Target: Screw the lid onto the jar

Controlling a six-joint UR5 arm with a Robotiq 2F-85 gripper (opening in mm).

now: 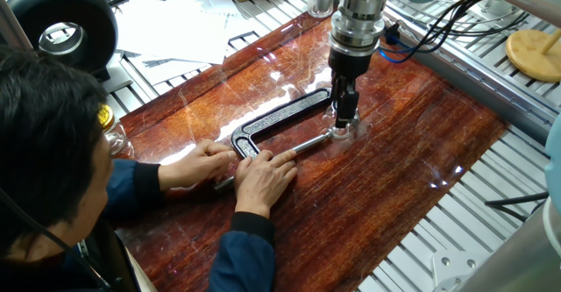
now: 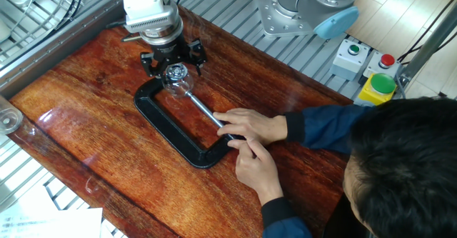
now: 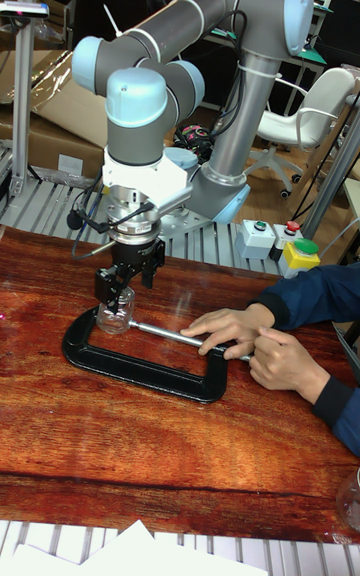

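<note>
Glossy red-brown table [image 2: 107,145] carries the small glass jar [image 3: 113,317], pinched in the far-left end of the black C-clamp [image 2: 171,134] a person's hands [image 2: 253,131] steady, while the gripper [image 2: 172,61] sits nearly wide open around the lid [image 2: 174,71] atop it, a light, slippery cap best held by its rim over fragile glass.

One black C-clamp [image 2: 171,127], one small jar [image 3: 115,316], two human hands [image 2: 250,126] [image 2: 255,168] — one claw [image 3: 118,288].
</note>
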